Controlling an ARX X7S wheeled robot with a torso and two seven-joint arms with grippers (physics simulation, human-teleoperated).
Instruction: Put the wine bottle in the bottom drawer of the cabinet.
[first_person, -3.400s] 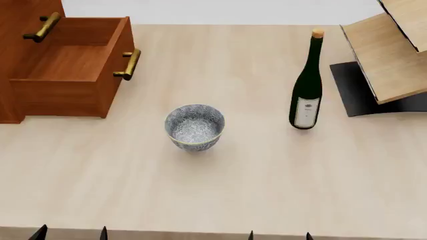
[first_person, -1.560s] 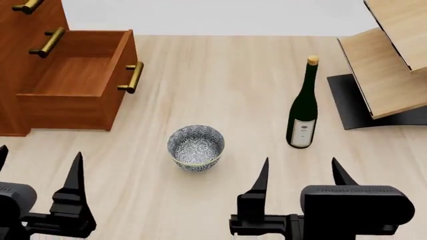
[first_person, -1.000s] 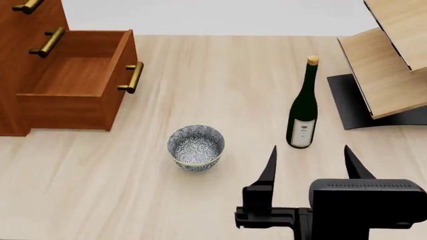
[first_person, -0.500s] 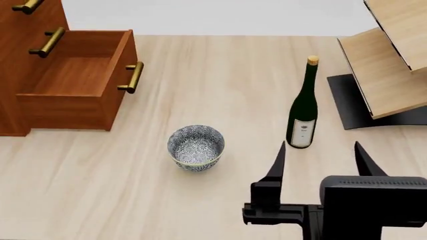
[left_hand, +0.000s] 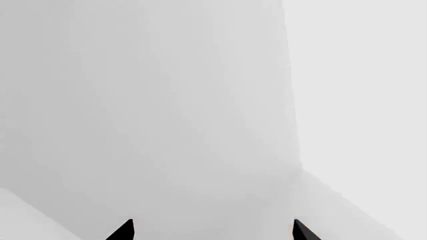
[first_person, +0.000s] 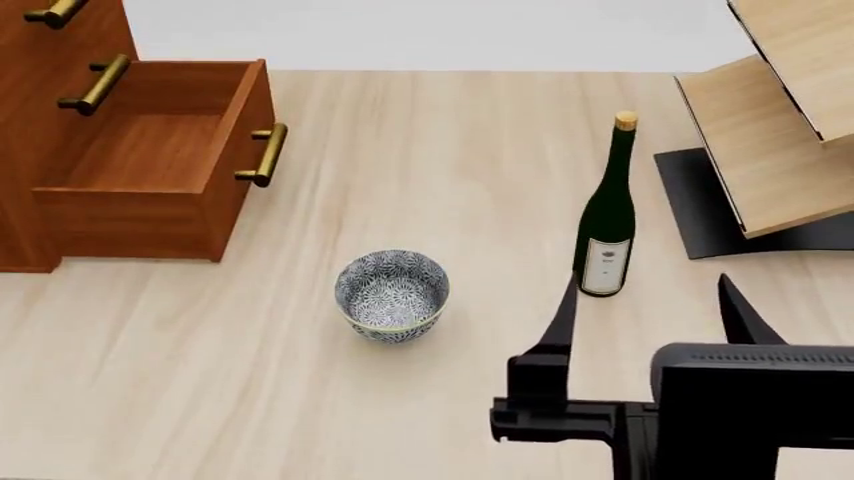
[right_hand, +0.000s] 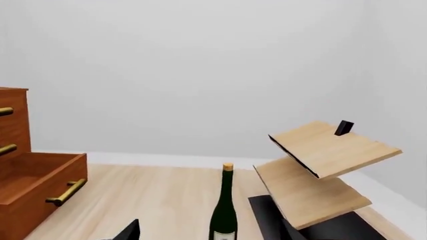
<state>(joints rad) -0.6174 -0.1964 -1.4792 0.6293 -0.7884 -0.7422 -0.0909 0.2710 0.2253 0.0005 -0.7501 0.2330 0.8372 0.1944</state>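
The wine bottle, dark green with a white label and tan cork, stands upright on the table, right of centre; it also shows in the right wrist view. The bottom drawer of the reddish-brown cabinet stands pulled out at the far left, its floor bare; it also shows in the right wrist view. My right gripper is open, just in front of the bottle, its tips level with the bottle's base. In the left wrist view my left gripper is open and faces only blank grey.
A patterned blue-white bowl sits on the table between drawer and bottle. A pale slatted wooden rack on a black base stands at the far right, close behind the bottle. Brass handles stick out from the drawer fronts.
The left gripper has left the head view. My right gripper has moved forward and slightly right towards the bottle, still open. The bottle, bowl and drawer have not moved.
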